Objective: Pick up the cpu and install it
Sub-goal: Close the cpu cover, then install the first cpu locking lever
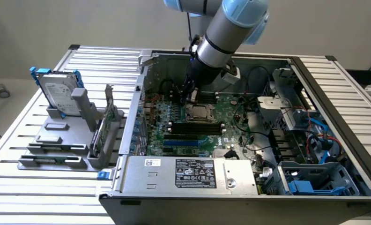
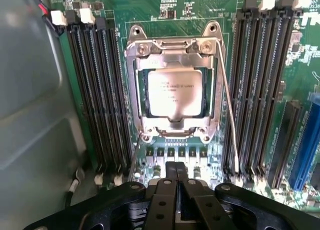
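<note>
The cpu [image 2: 170, 91] is a small square chip with a shiny silver top, lying flat in the motherboard socket under the metal load frame [image 2: 172, 55]. In the exterior view the cpu [image 1: 199, 111] sits mid-board inside the open computer case. My gripper [image 2: 177, 173] hovers above the socket's edge, its two black fingers pressed together and holding nothing. From outside, the gripper [image 1: 190, 96] hangs just above the socket, toward the case's back wall.
Black memory slots [image 2: 97, 90] flank the socket on both sides, with thin wire levers [image 2: 227, 105] along it. A power supply [image 1: 195, 174] lies at the case front. A hard drive [image 1: 59, 91] in a blue frame stands on a grey rack at the exterior view's left.
</note>
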Available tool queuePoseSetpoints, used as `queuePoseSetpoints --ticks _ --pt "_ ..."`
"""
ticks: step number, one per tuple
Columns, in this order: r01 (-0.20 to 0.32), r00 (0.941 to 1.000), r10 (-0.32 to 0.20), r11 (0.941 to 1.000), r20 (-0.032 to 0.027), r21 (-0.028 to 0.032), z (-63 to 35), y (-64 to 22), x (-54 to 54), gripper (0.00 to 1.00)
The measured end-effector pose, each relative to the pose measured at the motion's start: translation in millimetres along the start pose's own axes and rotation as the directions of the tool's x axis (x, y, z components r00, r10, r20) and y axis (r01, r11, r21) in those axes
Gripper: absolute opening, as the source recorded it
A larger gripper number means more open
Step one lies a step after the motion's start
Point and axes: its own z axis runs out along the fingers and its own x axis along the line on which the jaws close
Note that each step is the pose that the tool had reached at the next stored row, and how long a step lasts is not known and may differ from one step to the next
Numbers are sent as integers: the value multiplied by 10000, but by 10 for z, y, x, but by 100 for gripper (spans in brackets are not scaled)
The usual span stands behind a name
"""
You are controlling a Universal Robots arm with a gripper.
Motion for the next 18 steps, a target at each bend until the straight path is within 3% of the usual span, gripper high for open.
queuePoseSetpoints --ticks 5,18 --pt "3 10000 -3 10000 -9 1 -102 -62 1 11" --pt "4 10000 -4 10000 -17 3 -103 -62 1 11"
